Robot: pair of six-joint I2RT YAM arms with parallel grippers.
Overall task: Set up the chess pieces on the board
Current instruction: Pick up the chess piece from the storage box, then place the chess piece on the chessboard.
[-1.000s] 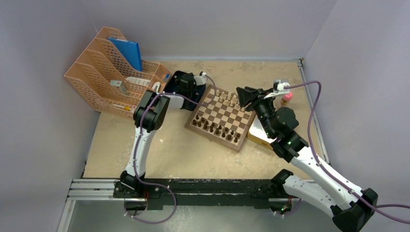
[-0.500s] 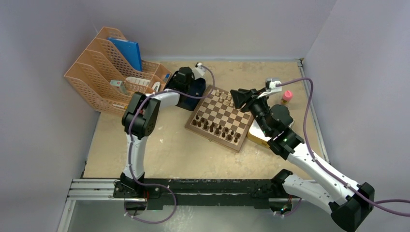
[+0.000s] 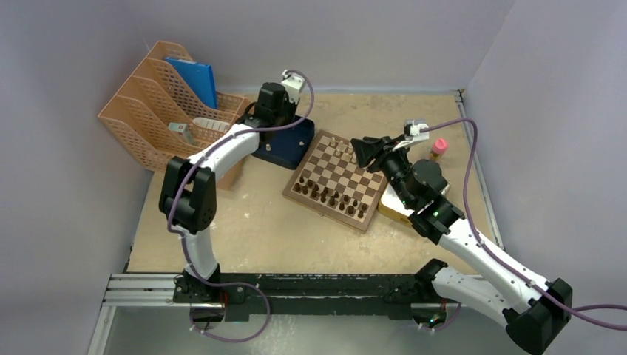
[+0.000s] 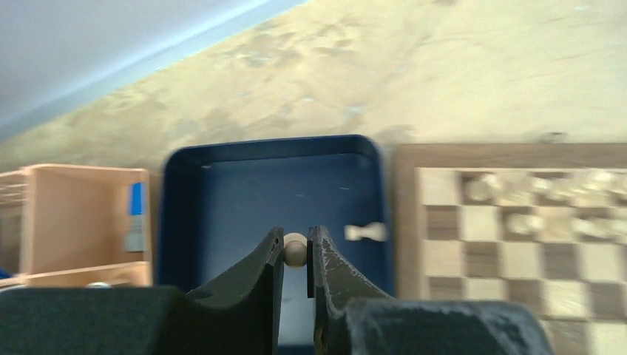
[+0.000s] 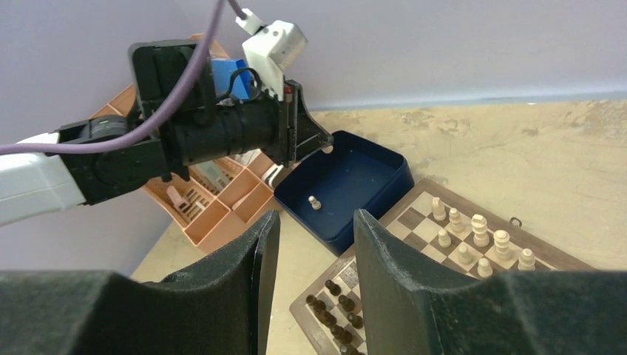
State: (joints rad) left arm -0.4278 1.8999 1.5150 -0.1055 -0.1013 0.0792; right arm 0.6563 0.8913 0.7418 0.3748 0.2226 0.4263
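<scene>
Left tool [image 4: 296,245] clamps one chess piece [image 4: 295,252] above blue tray [image 4: 222,192]; right tool [image 5: 312,235] is apart, beside the board [image 5: 425,225].

The orange rack [image 4: 74,214] blocks the left end effector's [image 4: 296,240] left side. Blue tray [image 4: 266,142] walls ring it below, and the bench [image 4: 444,66] ahead is open.

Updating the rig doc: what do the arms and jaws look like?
Left arm and right arm match: white link shells, black joint housings. A purple cable runs along each to a white camera box at the wrist. Jaws: matte black, tapering.
</scene>
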